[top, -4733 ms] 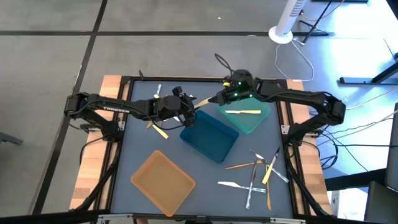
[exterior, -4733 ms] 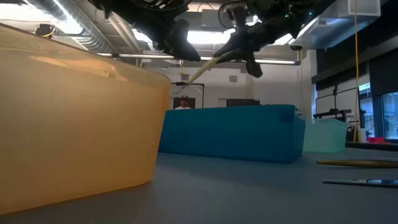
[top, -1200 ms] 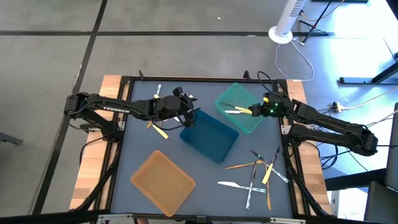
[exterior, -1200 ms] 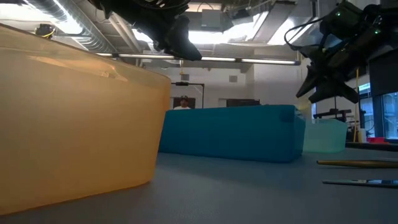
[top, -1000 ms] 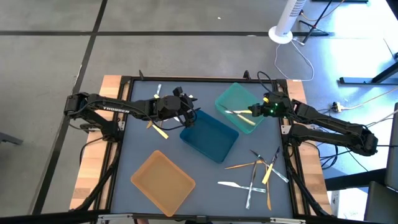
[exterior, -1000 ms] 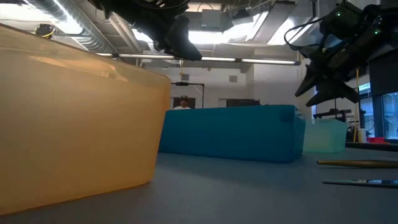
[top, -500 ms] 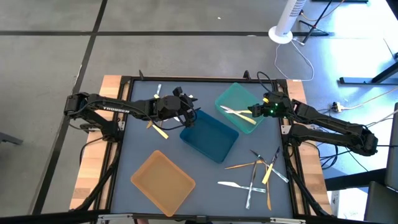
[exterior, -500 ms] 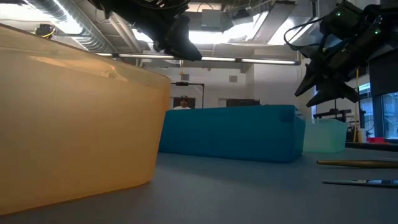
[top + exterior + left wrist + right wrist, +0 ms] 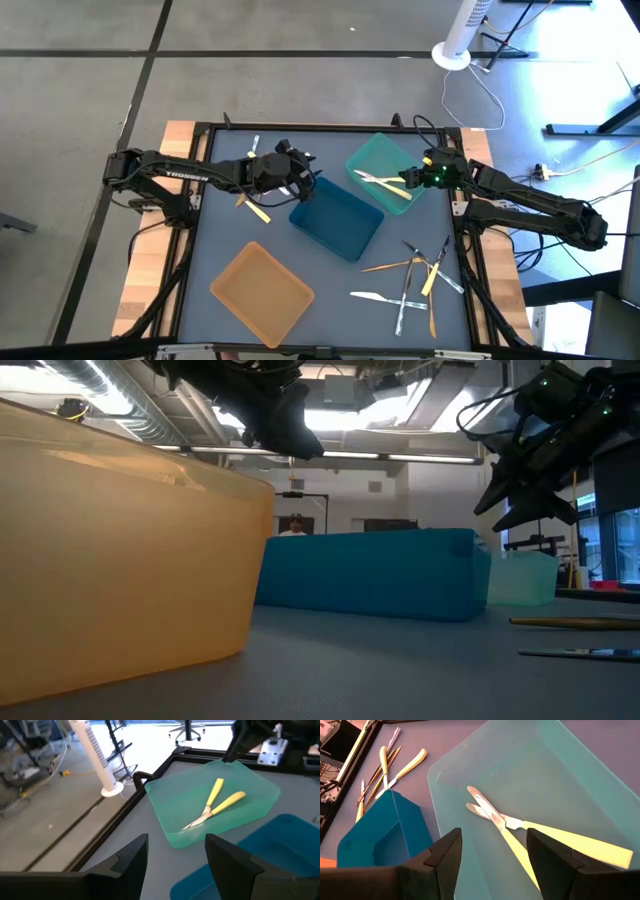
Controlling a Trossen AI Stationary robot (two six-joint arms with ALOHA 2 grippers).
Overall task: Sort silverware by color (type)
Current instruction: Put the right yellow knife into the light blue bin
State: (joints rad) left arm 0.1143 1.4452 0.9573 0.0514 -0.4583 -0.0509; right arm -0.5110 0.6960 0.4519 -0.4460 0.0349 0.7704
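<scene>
Sorting barely begun: two yellow-handled knives (image 9: 385,184) lie crossed in teal tray (image 9: 370,158), table's 1 o'clock. Right gripper (image 9: 415,179) above them, jaws open, empty. Left gripper (image 9: 305,182) open, idle, centre. Pile (image 9: 415,280) at 4 o'clock, few pieces (image 9: 252,198) at 10 o'clock remain; blue tray (image 9: 335,222), orange tray (image 9: 262,290) empty.

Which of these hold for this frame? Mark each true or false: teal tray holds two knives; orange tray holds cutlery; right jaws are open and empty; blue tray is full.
1. The translucent teal plastic tray holds two yellow-handled knives, crossed. True.
2. The orange rectangular tray holds cutlery. False: it shows none.
3. The right gripper has open, empty jaws above the teal tray. True.
4. The dark blue rectangular tray is full. False: nothing shows in it.
</scene>
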